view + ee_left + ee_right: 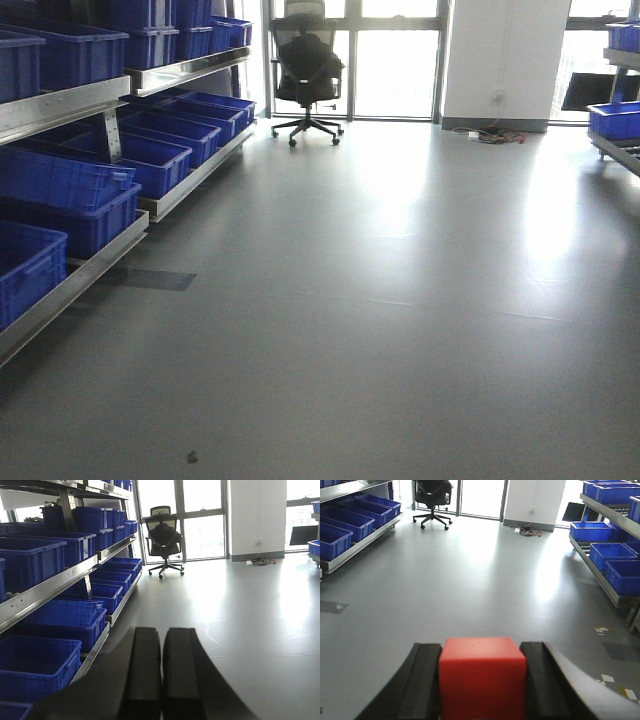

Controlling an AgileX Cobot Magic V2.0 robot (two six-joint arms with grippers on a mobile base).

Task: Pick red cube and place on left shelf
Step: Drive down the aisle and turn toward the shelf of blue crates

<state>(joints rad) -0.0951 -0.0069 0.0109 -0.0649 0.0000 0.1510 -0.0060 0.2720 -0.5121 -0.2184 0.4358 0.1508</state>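
Note:
The red cube (482, 677) fills the bottom of the right wrist view, clamped between the two black fingers of my right gripper (482, 652), which is shut on it above the grey floor. The left shelf (70, 105), a steel rack with brushed rails holding blue crates (150, 160), runs along the left side of the front view and appears as the rack (55, 582) in the left wrist view. My left gripper (161, 635) is shut, its black pads nearly touching with nothing between them. Neither gripper shows in the front view.
A black office chair (307, 70) stands by the far windows. A second rack with blue crates (607, 555) lines the right side. Cables (495, 135) lie at the foot of a white pillar. Grey floor (380, 300) stretches between the racks.

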